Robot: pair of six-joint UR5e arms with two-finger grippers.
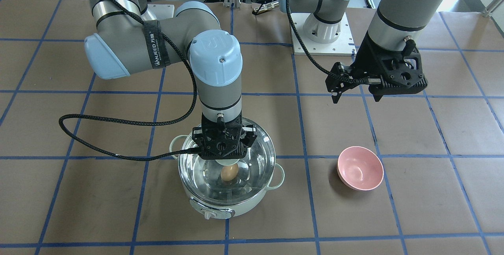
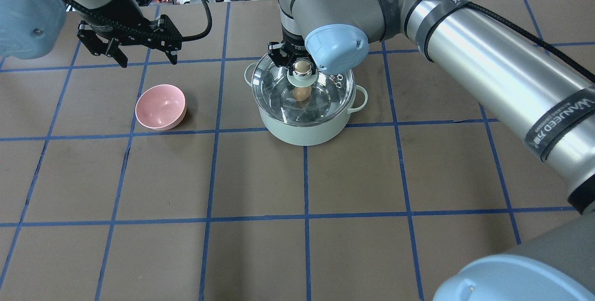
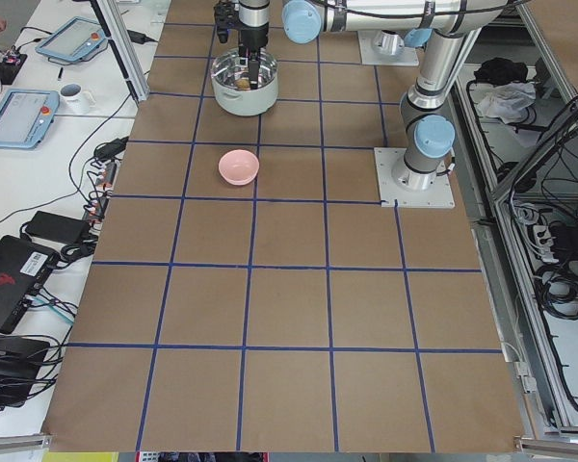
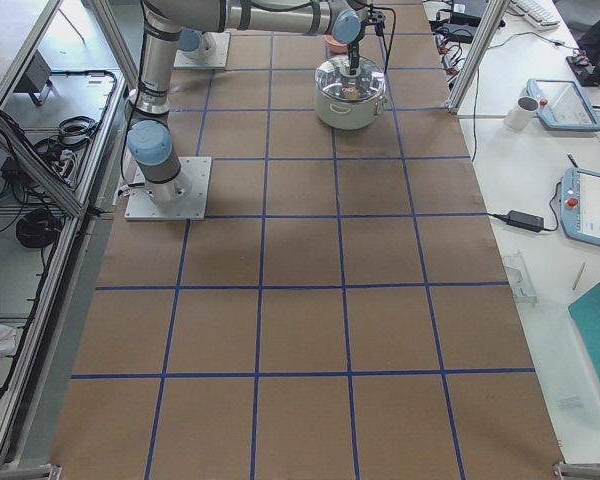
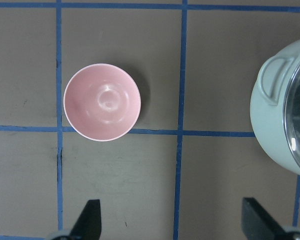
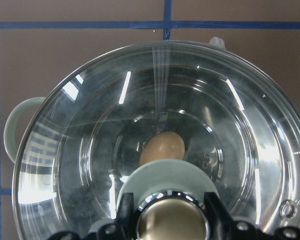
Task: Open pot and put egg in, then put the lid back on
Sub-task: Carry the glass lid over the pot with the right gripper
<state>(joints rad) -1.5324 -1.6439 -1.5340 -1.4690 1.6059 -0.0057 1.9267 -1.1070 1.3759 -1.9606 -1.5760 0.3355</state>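
The mint-green pot (image 1: 224, 204) stands on the table, also in the overhead view (image 2: 302, 134). The tan egg (image 1: 229, 172) lies on its steel bottom and shows through the glass in the right wrist view (image 6: 162, 147). The glass lid (image 1: 258, 156) covers the pot's mouth; I cannot tell whether its rim rests fully on the pot. My right gripper (image 2: 302, 66) points straight down, shut on the lid's knob (image 6: 172, 222). My left gripper (image 1: 356, 97) is open and empty, high above the table beside the pink bowl, its fingertips (image 5: 87, 220) spread wide.
An empty pink bowl (image 2: 160, 107) sits on the table on my left of the pot, about one grid square away. The right arm's cable (image 1: 98, 145) loops over the table near the pot. Blue tape lines grid the brown table.
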